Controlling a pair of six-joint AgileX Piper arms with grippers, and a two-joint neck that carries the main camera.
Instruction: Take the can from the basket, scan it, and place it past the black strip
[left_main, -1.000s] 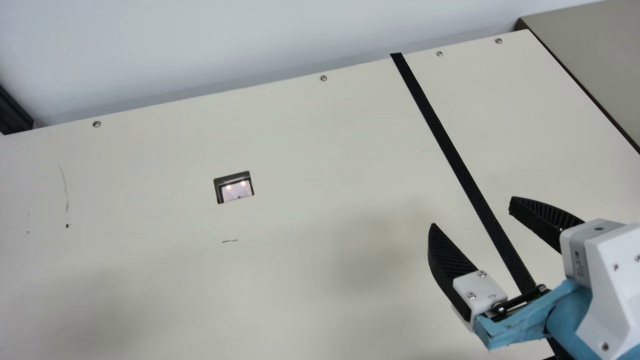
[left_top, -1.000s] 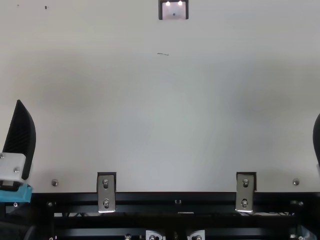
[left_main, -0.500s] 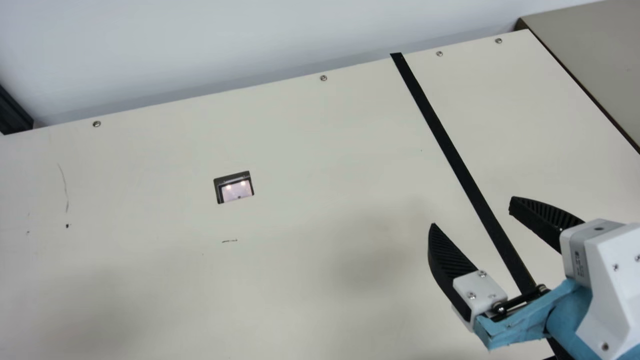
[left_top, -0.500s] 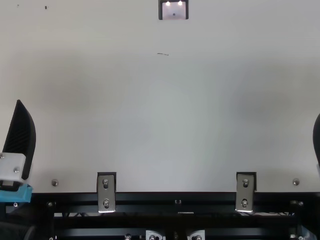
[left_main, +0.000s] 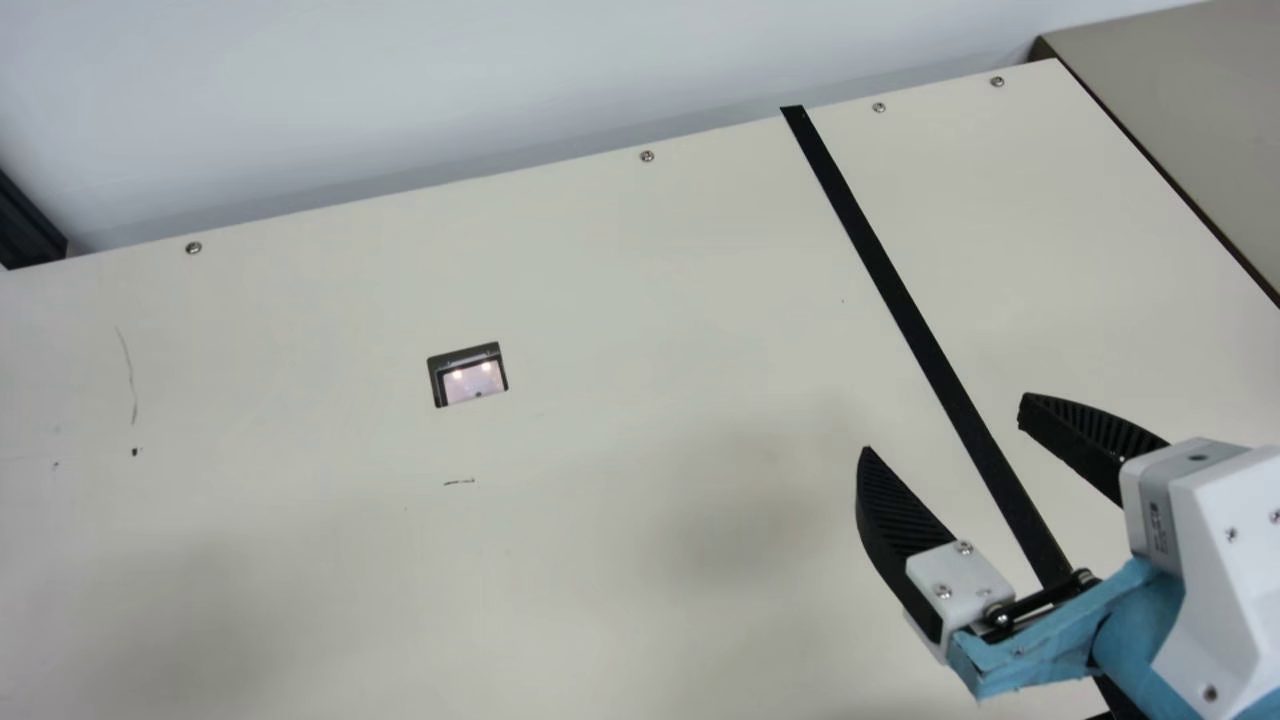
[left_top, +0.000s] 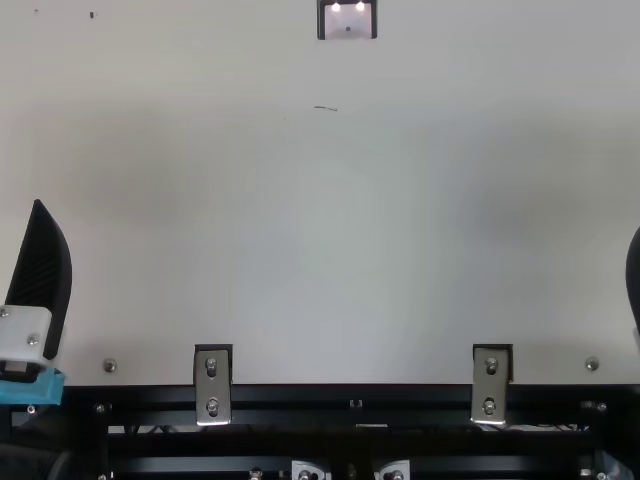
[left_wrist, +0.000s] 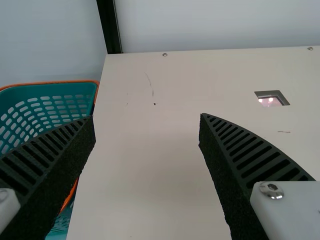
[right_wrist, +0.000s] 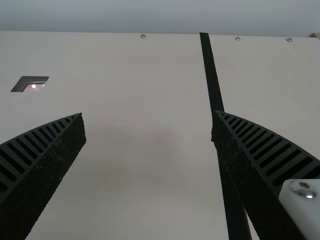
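In the main view my right gripper (left_main: 944, 422) stands open above the black strip (left_main: 905, 305), one finger on either side of it. The scanner window (left_main: 474, 381) is set into the table left of it. One finger of my left gripper (left_top: 40, 285) shows at the top view's left edge. The left wrist view has my left gripper (left_wrist: 147, 116) open with nothing held, and the teal basket (left_wrist: 50, 107) with an orange rim beyond one finger. My right gripper (right_wrist: 149, 113) is open and holds nothing in the right wrist view.
The cream table (left_main: 620, 300) has screws along its far edge and a pale wall behind. A grey-brown surface (left_main: 1190, 110) adjoins its right side. Metal brackets (left_top: 212, 385) and a black frame run along the near edge in the top view.
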